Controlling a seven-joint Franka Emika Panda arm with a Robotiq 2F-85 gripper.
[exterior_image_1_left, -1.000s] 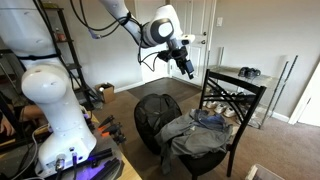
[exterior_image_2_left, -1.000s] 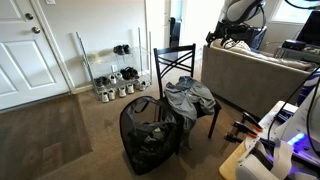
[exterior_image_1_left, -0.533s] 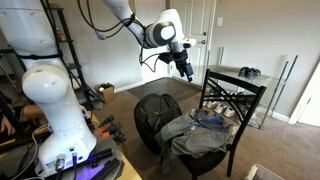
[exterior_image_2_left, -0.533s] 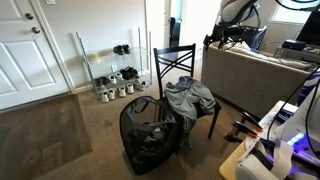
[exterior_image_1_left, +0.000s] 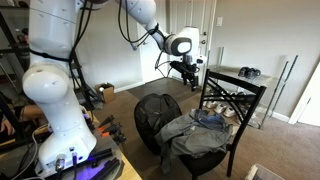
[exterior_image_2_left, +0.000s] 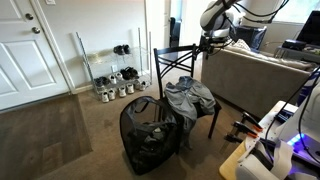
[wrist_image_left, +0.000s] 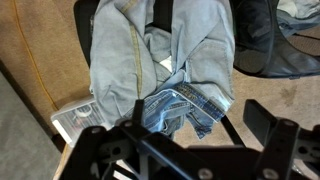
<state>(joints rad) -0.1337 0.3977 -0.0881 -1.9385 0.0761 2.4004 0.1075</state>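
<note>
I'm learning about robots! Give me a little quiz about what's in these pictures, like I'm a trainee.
1. True or false: the end effector is holding the clothes.
2. What stands on the carpet beside the chair? A: a black mesh hamper. B: a red bucket. C: a bicycle.
3. Fill in the gap: the clothes lie heaped on the chair's ____.

Key
1. False. Its jaws are open and it hangs in the air, apart from the clothes.
2. A.
3. Seat.
</note>
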